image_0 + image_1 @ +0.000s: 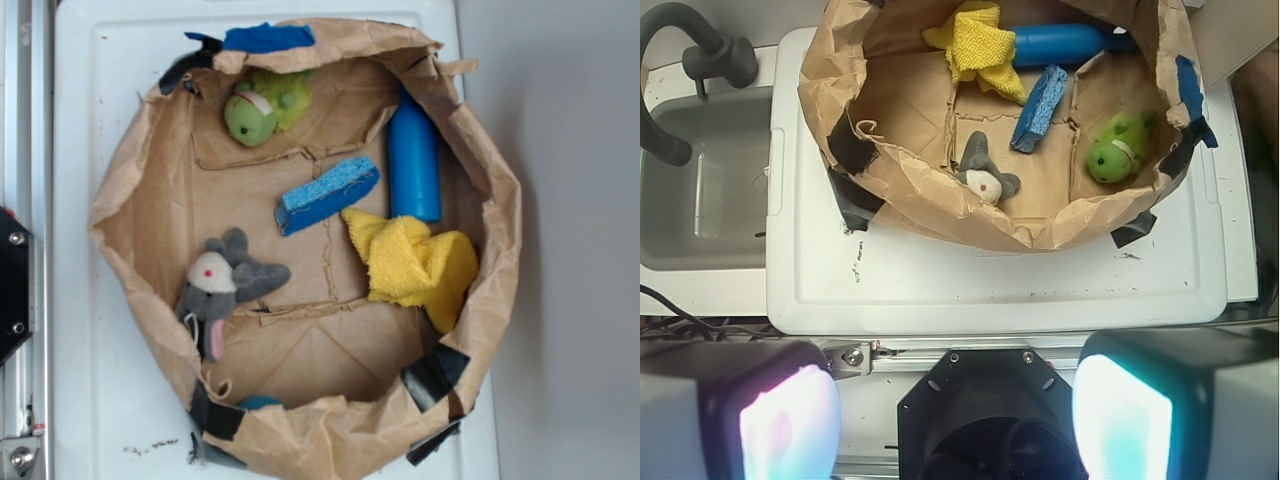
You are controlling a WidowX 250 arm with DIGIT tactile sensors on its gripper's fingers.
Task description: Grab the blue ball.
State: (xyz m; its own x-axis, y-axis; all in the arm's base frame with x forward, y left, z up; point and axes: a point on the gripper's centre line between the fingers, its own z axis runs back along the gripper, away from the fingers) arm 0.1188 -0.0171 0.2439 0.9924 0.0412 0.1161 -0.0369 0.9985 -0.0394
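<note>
In the exterior view, the gray plush mouse [222,282] lay left in the paper bag [140,170]. The blue ball [262,402] peeked out beneath the bag's lower rim. Rightward lay the blue sponge [328,194], blue cylinder [414,160] and yellow cloth [415,262]. The gripper [958,412] stood wide open, holding nothing.

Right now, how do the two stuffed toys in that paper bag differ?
The green toy is bright green and rounded; the grey toy is grey with a pale face, a red nose and long ears. In the exterior view the green toy sits near the blue tape, while the grey toy lies nearer the black tape. Both are small, plush, and rest on the bag floor.
</note>
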